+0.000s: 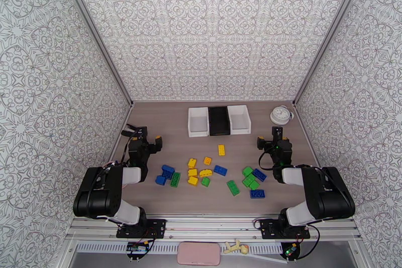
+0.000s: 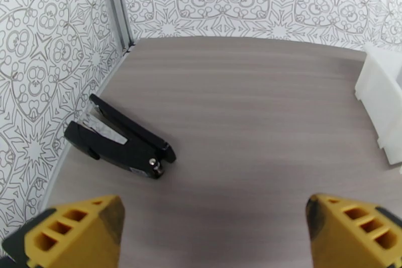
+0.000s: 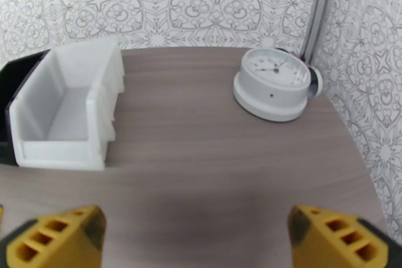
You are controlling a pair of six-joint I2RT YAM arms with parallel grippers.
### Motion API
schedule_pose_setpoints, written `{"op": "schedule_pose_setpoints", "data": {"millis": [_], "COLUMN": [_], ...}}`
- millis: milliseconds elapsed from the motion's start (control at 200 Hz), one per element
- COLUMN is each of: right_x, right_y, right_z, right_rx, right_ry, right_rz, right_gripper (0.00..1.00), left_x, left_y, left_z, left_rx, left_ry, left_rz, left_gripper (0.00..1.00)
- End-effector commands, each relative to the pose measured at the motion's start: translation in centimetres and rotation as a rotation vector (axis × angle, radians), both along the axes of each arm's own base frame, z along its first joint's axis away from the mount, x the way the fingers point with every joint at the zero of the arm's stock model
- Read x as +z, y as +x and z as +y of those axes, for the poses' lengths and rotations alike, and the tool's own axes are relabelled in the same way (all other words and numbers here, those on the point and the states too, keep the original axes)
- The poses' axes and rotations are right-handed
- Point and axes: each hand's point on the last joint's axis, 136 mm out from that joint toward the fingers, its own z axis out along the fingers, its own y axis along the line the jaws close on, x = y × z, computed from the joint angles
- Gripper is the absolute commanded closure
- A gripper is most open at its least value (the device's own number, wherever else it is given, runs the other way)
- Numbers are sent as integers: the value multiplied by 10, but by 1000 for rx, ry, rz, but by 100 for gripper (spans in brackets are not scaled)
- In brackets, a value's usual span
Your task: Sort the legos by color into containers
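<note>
"Legos (image 1: pixel 205 173) first: where do they lie?"

"Scattered loose on the surface (image 1: pixel 166 118) between the two arms, on its near half: blue, green and yellow mixed, several touching. They are well apart from the three bins at the far edge."

"And the bins?"

"Side by side in a row, a left white bin (image 1: pixel 198 122), a black bin (image 1: pixel 219 120) in the middle, and a right white bin (image 3: pixel 65 113). I see no brick in any, though the black one is too dark to be sure."

"So sorting has not begun?"

"That is my judgement; the step in hand is the first pick. The left pincer (image 2: pixel 211 224) is released, fingers wide with nothing between them, facing bare surface beside a black stapler (image 2: pixel 120 143). The right pincer (image 3: pixel 196 234) is likewise spread and empty, facing the white clock (image 3: pixel 274 85)."

"What does the next move call for?"

"Probably turning a pincer back down towards the bricks, choosing one at the edge of a cluster, and closing on that one alone."
</note>
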Motion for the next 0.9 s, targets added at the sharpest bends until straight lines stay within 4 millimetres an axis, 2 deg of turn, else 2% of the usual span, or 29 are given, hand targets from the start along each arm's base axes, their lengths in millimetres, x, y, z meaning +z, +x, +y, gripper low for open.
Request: {"op": "schedule_pose_setpoints", "data": {"millis": [0,800,895], "right_x": [5,7,9], "right_y": [5,4,3], "right_z": [1,1,1], "right_rx": [10,10,11], "right_ry": [-1,-2,-2], "right_rz": [-9,-17,-23], "right_gripper": [1,0,1], "left_x": [-1,0,8], "left_y": [2,2,0], "left_z": [0,0,0], "left_rx": [0,1,20], "left_ry": [-8,-8,7], "left_rz": [8,5,-1], "left_gripper": [0,0,0]}}
